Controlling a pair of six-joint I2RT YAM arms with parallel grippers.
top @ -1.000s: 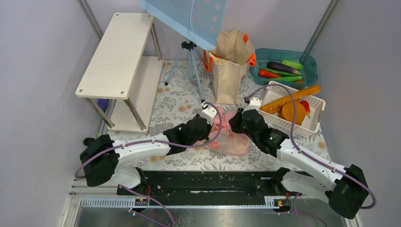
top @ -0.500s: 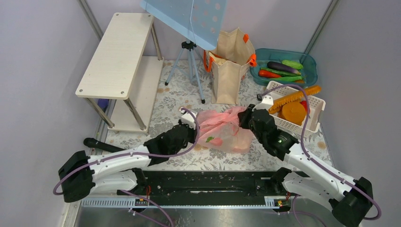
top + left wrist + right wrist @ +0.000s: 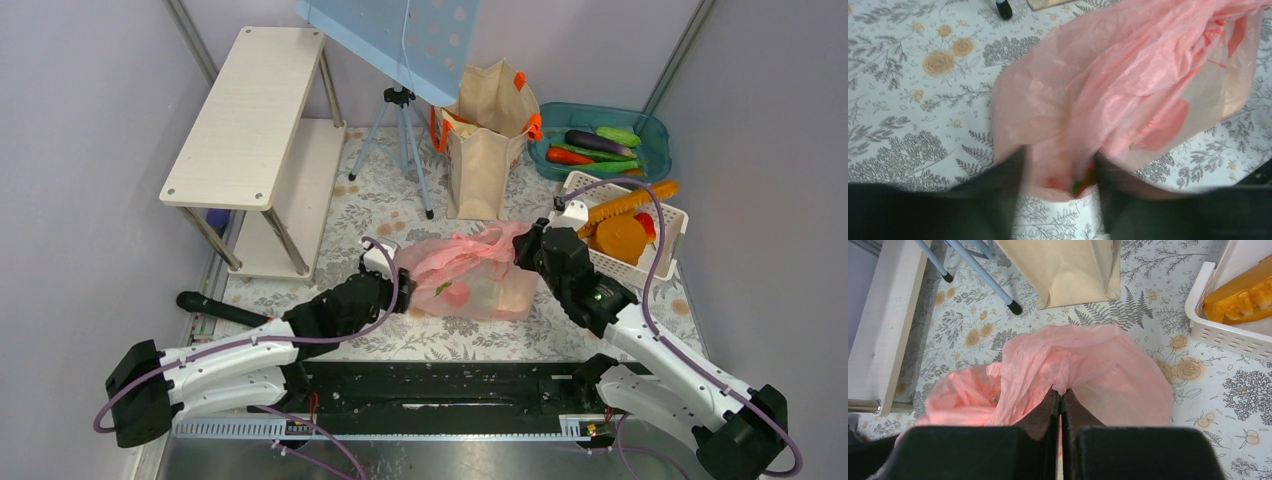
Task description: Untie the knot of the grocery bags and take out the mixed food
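A: Pink grocery bag (image 3: 470, 275) lies on the table (image 3: 380, 215) just in front of the beige tote (image 3: 485, 140). Untying?
B: Yes. Right claw (image 3: 1060, 396) pinches its twisted top; left claw (image 3: 1058, 175) gapes at its other end. Next, pull apart.

Floral tablecloth (image 3: 385, 215), pale shelf (image 3: 245, 110)

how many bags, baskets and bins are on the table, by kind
pink plastic bag: 1
beige tote: 1
white basket: 1
teal bin: 1
total: 4
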